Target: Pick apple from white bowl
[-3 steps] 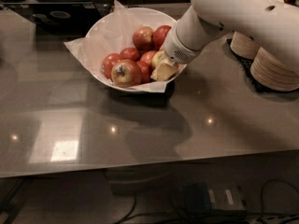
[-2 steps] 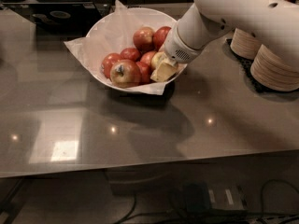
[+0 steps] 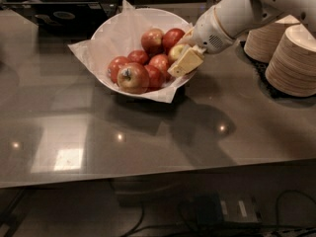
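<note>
The white bowl [image 3: 114,24], lined with crinkled white paper, stands on the grey table at upper centre. It holds several red apples [image 3: 152,40] and a red-and-gold streaked apple [image 3: 132,78] at its front. A red apple with a yellow patch round its stem is at the bowl's right side, just above the others, between the cream fingers [image 3: 186,62] of my gripper [image 3: 183,53]. The gripper reaches in from the upper right on a white arm and is shut on that apple. Most of the apple is hidden by the fingers.
Two stacks of tan paper bowls [image 3: 292,59] stand at the right edge, close under the arm. A dark tray [image 3: 59,17] lies behind the bowl at upper left. The table's front edge [image 3: 148,177] runs across the lower part, with cables on the floor below.
The gripper has moved up and to the right from low in the bowl's right side, and the red apple with the yellow patch has come up with it.
</note>
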### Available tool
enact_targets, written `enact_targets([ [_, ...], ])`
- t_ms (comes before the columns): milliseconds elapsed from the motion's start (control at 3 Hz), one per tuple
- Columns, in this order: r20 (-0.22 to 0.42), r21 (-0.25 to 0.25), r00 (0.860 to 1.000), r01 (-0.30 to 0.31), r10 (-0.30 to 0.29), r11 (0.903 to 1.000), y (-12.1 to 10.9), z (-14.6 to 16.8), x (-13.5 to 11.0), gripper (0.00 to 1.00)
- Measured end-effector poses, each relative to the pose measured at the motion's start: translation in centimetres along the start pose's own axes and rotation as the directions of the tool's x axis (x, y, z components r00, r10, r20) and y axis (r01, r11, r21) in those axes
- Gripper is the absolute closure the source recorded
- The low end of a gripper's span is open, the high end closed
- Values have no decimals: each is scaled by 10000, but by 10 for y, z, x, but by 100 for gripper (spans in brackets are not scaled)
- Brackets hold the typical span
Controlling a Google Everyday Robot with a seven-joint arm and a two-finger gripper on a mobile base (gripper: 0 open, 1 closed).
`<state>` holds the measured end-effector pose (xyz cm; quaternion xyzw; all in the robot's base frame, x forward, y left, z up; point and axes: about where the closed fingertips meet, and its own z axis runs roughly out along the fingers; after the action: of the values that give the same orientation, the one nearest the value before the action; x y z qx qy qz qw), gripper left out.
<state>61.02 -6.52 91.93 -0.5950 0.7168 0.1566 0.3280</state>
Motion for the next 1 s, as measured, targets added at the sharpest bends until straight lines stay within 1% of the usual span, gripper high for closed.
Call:
enact_targets([
  [333,1245,-439,9921,-77,132,9990,-12,-24,-17,100],
  [667,2165,-845,9763,152,34,9963,-17,-39,-36,100],
  [1000,3081,-1608,9505,926,-392,9826,-4,-50,-59,100],
])
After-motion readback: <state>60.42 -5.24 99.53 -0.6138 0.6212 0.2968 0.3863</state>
